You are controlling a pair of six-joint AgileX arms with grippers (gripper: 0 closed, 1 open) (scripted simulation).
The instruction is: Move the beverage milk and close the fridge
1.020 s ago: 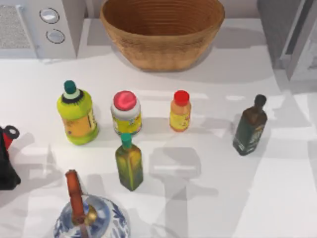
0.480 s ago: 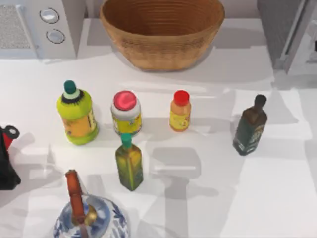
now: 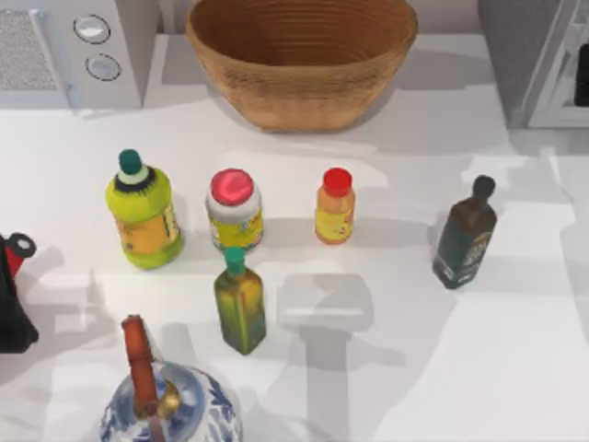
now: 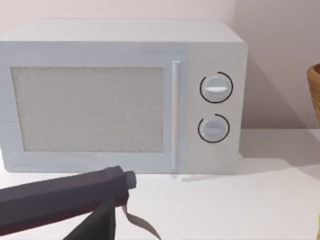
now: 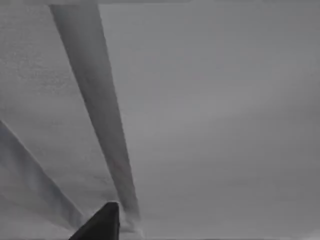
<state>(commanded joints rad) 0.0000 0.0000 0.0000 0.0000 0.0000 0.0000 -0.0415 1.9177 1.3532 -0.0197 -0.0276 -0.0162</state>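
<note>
1. Your fridge (image 3: pixel 538 60) stands at the table's far right corner, its pale door panel (image 3: pixel 571 83) facing the right edge.
2. Your right gripper (image 5: pixel 102 222) sits right up against a grey fridge surface (image 5: pixel 210 125); you cannot tell whether its fingers are apart or together.
3. Your left gripper (image 4: pixel 107 200) hangs in front of the white microwave (image 4: pixel 120 95), far left; you cannot tell its finger spread either.

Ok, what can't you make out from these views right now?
The fridge: cut by the top view's right edge; door gap and contents unreadable.
Right wrist view: close against a grey panel; which part, unclear.
The black-and-red object: cut by the top view's left edge; unidentifiable.
</note>
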